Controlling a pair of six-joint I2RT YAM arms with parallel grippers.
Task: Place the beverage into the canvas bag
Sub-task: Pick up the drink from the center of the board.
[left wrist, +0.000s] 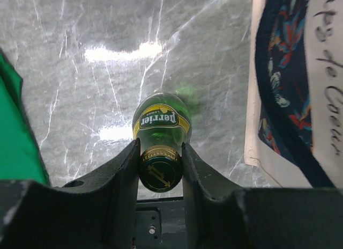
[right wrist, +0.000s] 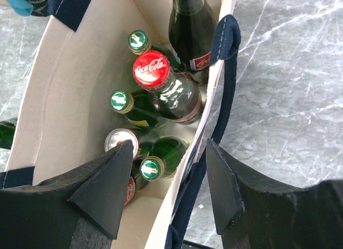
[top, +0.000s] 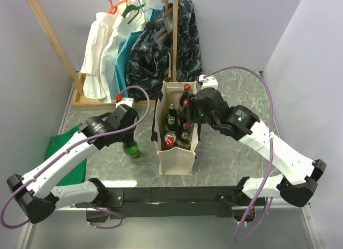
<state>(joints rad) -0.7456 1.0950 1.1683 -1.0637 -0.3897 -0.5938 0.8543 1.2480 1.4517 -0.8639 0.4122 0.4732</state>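
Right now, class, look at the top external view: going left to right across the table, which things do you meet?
green cloth → green bottle → canvas bag

left gripper clamped, right gripper apparently spread.

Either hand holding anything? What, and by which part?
Left hand grips the green Perrier bottle at its capped neck. Right hand holds nothing: open, straddling a side wall of the canvas bag.

Pale walls; grey marble tabletop; wooden clothes rack behind.
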